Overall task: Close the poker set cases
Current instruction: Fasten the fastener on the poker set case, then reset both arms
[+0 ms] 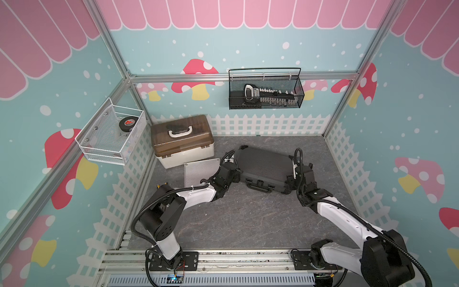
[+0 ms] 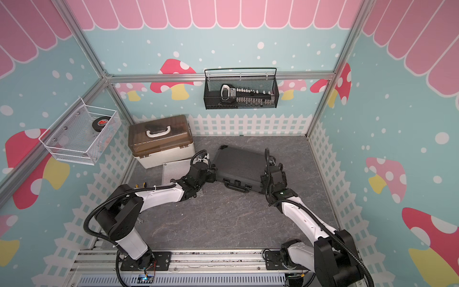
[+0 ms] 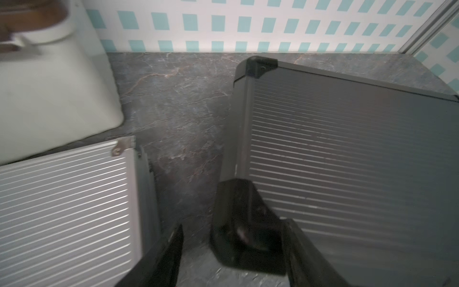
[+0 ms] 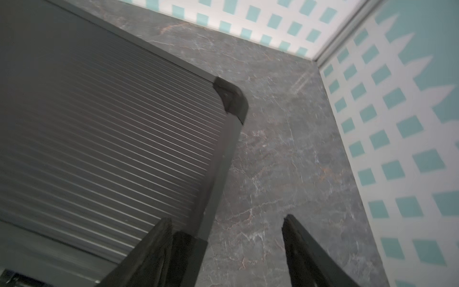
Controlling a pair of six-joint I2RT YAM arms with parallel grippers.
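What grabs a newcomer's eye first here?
The dark grey case, lid down in the middle, with an arm at each side: left gripper and right gripper open at its near corners. The silver case lies beside it, in front of the cream box.

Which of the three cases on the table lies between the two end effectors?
The large dark grey ribbed case, black-cornered; the small silver case and cream box sit left of the left end effector.

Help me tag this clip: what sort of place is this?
Probably a staged robot test cell, not a real room: printed mushroom-and-fence wall panels, a bare aluminium frame, and two robot arms bolted to a rail.
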